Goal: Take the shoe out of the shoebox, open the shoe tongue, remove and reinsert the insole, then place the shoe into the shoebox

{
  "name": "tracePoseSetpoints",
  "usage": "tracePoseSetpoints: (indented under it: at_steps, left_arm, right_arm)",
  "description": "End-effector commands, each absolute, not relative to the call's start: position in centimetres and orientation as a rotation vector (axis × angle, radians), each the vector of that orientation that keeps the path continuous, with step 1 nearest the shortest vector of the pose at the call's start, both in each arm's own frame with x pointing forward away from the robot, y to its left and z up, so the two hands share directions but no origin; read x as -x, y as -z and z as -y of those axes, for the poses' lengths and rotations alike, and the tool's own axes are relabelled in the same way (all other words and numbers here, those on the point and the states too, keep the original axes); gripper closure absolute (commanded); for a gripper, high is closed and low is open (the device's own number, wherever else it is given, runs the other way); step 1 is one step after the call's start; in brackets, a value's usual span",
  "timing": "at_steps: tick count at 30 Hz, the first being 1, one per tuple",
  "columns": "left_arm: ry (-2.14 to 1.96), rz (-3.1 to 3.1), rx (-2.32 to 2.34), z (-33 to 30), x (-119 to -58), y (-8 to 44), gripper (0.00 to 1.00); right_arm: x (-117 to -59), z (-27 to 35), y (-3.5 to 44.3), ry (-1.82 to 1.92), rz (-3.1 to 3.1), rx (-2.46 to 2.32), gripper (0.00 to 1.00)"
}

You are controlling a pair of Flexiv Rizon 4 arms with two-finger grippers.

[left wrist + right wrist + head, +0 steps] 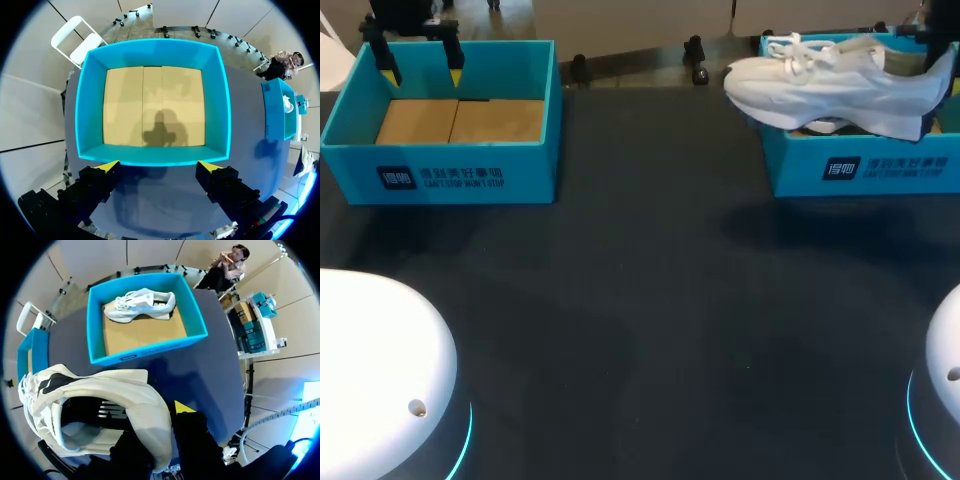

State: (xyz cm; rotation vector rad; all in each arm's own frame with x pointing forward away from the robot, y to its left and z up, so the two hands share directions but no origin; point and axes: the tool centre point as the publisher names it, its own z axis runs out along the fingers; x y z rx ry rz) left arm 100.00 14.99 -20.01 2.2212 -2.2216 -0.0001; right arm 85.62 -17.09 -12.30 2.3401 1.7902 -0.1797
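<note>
Sneaker point(840, 80) hangs just above the right shoebox point(865, 172), long axis running across the bench point(650, 300), toe toward the middle. The right pincer point(162, 420) clamps its heel collar, one finger inside. The left pincer point(157, 167), spread wide, hangs over the left shoebox point(221, 100), well apart from the toe.
</note>
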Motion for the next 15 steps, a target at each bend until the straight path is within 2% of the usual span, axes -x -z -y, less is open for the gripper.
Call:
tracePoseSetpoints:
  at_steps: [1,15]
  left_arm:
    - [0.0,2.222,-2.221,-15.0,-100.0,20.0,0.0]
    - [0.0,2.222,-2.221,-15.0,-100.0,20.0,0.0]
  right_arm:
    - [-82.9,15.1,10.9,0.161,-1.77,-2.296,1.0]
    - [-77.5,7.2,14.1,0.215,-1.827,-2.176,1.0]
